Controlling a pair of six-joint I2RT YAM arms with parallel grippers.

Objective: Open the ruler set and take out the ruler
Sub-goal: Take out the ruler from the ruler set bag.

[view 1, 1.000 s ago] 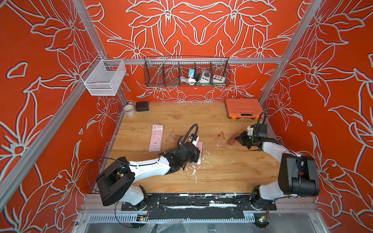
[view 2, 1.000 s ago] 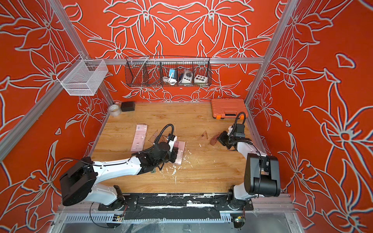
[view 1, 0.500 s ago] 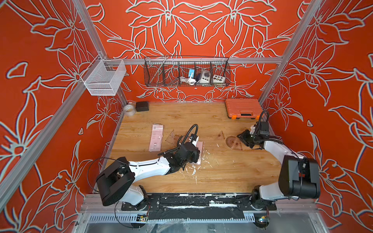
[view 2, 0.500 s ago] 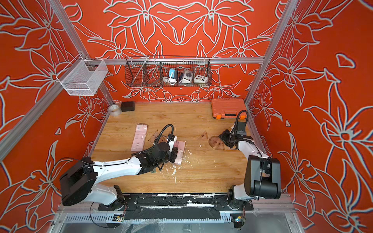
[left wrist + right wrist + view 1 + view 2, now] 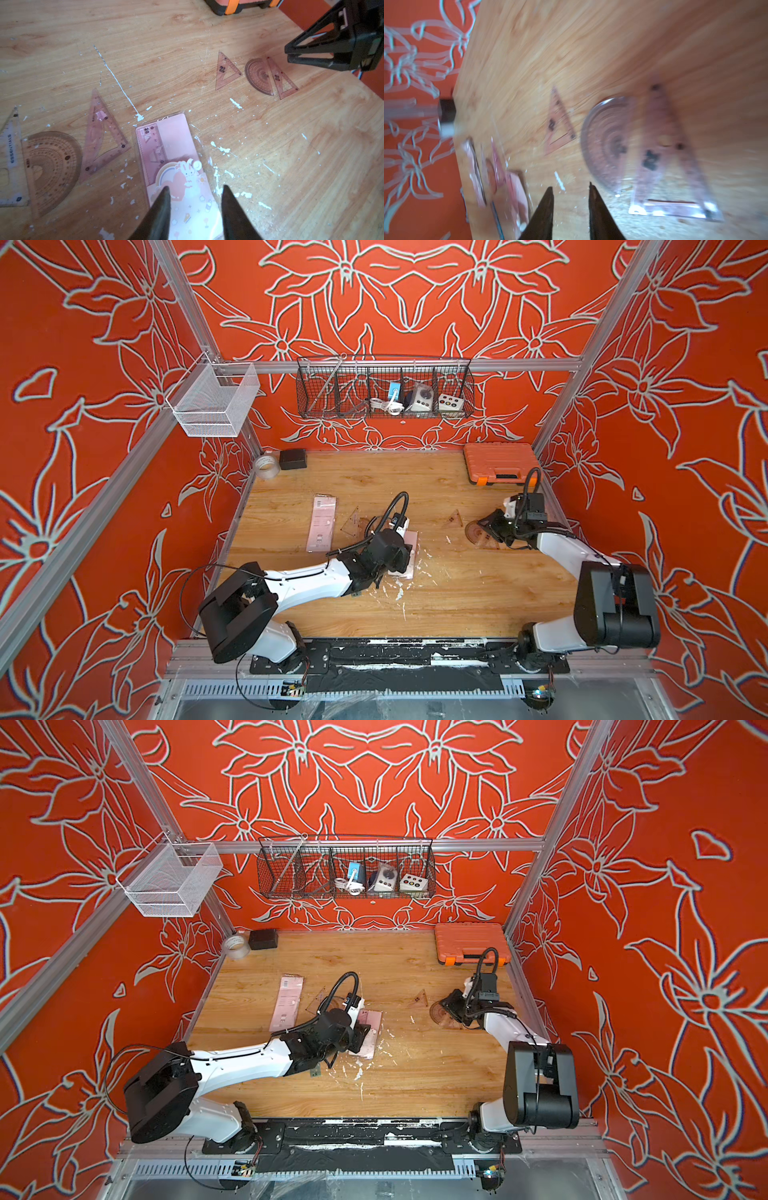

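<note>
The ruler set (image 5: pixel 176 166) is a pink pouch with a bunny print, lying flat on the table mid-front (image 5: pixel 409 549) (image 5: pixel 370 1029). A pink straight ruler (image 5: pixel 152 145) shows inside it. My left gripper (image 5: pixel 195 187) (image 5: pixel 403 551) is open just over the pouch's near end, one fingertip above each side, gripping nothing. My right gripper (image 5: pixel 570 185) (image 5: pixel 482 524) is open and empty, low over the table at the right. A pink protractor (image 5: pixel 258 76) (image 5: pixel 604 143) and a triangle (image 5: pixel 281 81) lie loose beside its fingertips.
A small triangle (image 5: pixel 225 70) lies between the arms. Left of the pouch lie another protractor (image 5: pixel 52 166), a pink triangle (image 5: pixel 104 135), a clear triangle (image 5: pixel 11 162) and a pink card (image 5: pixel 322 522). An orange case (image 5: pixel 496 462), a tape roll (image 5: pixel 266 466) and a black box (image 5: pixel 293 459) line the back.
My right gripper has opened and let the protractor down onto the table. My left gripper, shut on the pouch before, now stands open over it.
</note>
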